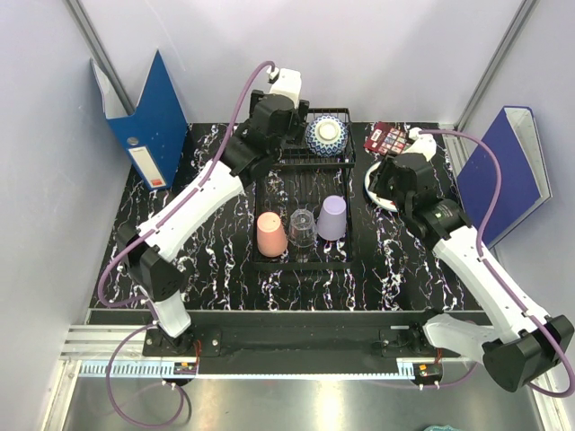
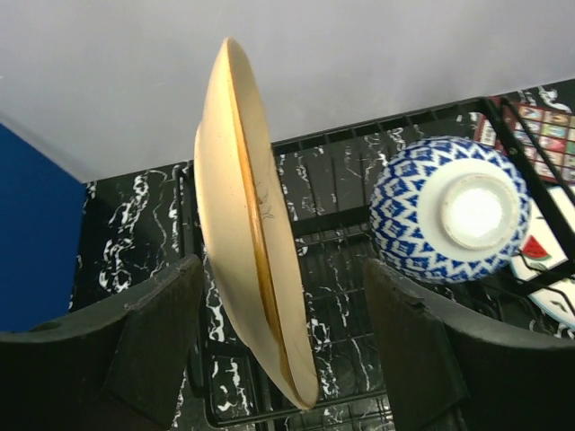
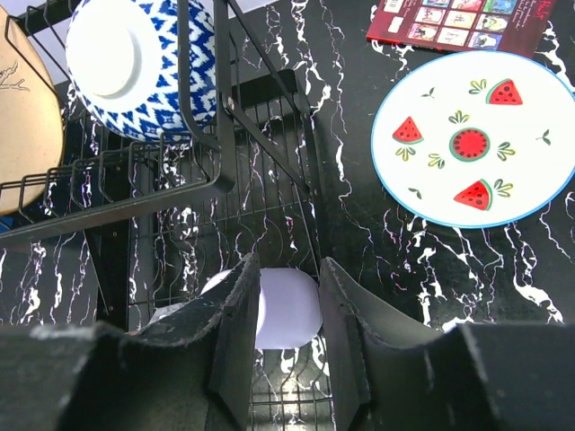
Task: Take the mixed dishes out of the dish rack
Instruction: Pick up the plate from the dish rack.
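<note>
The cream plate (image 2: pixel 252 242) stands on edge in the black wire dish rack (image 1: pixel 258 215). My left gripper (image 2: pixel 283 269) is open and straddles the plate, with a gap on each side. In the top view that gripper (image 1: pixel 272 121) hides the plate. The blue-and-white bowl (image 1: pixel 326 135) lies upside down in the raised part of the rack. Salmon-pink (image 1: pixel 271 233), clear glass (image 1: pixel 303 229) and lavender (image 1: pixel 332 217) cups stand upside down on the flat part. My right gripper (image 1: pixel 388 180) hovers partly open and empty over the white watermelon plate (image 3: pixel 472 180) on the table. The lavender cup (image 3: pixel 287 310) shows beyond its fingers.
A dark red palette of coloured squares (image 1: pixel 388 137) lies behind the white plate. Blue binders stand at the back left (image 1: pixel 148 112) and at the right (image 1: pixel 508 171). Grey walls close in the black marbled table (image 1: pixel 216 278) on three sides.
</note>
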{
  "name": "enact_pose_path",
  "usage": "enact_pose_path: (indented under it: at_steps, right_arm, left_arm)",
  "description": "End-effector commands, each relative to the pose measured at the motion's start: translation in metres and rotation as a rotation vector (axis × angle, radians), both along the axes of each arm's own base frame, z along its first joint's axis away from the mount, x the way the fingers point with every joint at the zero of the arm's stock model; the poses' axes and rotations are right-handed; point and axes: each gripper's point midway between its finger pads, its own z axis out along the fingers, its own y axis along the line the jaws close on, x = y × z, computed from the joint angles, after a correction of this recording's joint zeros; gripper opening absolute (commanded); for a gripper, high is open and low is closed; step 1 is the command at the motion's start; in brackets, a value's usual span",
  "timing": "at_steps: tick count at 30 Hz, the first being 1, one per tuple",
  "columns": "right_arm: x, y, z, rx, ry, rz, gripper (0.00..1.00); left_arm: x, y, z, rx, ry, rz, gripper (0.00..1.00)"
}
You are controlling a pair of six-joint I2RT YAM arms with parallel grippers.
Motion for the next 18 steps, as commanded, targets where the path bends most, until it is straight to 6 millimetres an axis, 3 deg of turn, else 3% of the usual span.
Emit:
enact_pose_path:
  at_steps: [1, 8, 18]
  right_arm:
    - [0.000, 0.003, 0.012, 0.019, -0.055, 0.011, 0.41]
    - [-0.003, 0.004, 0.002, 0.022, -0.040, 0.016, 0.41]
    - [-0.001, 0.003, 0.000, 0.019, -0.043, 0.013, 0.41]
  left_arm:
    - [0.003, 0.019, 0.048, -0.038, -0.101, 0.100, 0.73]
    - [0.008, 0.014, 0.016, 0.000, -0.045, 0.105, 0.61]
    - [0.007, 0.009, -0.019, 0.022, 0.018, 0.089, 0.55]
